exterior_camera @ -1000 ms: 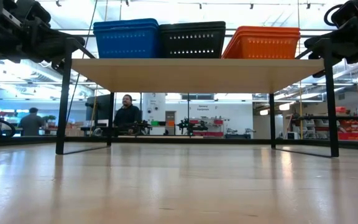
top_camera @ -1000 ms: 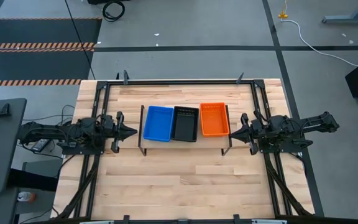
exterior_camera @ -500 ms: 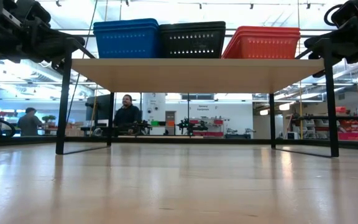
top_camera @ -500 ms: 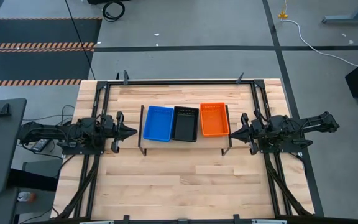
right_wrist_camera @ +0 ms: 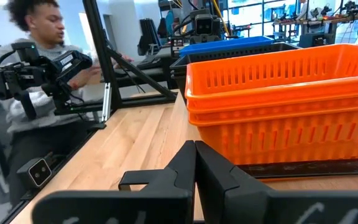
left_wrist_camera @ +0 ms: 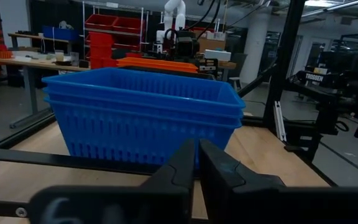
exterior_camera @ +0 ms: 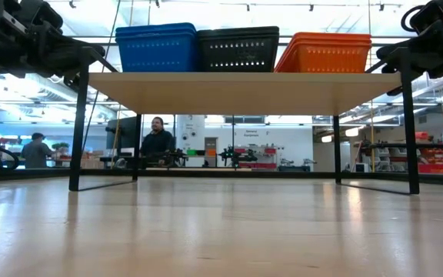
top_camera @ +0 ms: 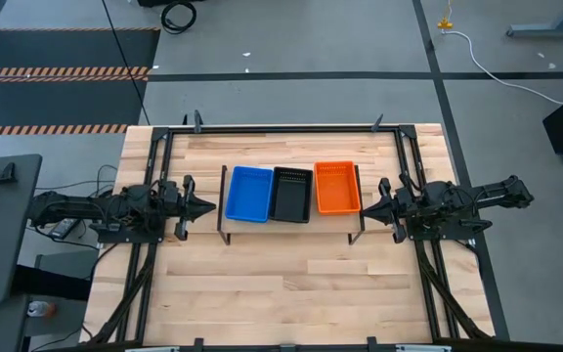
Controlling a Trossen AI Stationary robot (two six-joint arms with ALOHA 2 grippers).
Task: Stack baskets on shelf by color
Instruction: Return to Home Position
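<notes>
On the shelf the blue stack sits right ahead of my left pincer, orange stack ahead of the right pincer, black stack between. Both pincers closed, empty, aimed along the shelf's length. Looks done.

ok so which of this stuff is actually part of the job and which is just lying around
Part of the job: blue baskets, black baskets and orange baskets, all on the shelf; left gripper and right gripper either side of it, fingers shut.

Just lying about: person in the background; black cable coil; dark side desk.
</notes>
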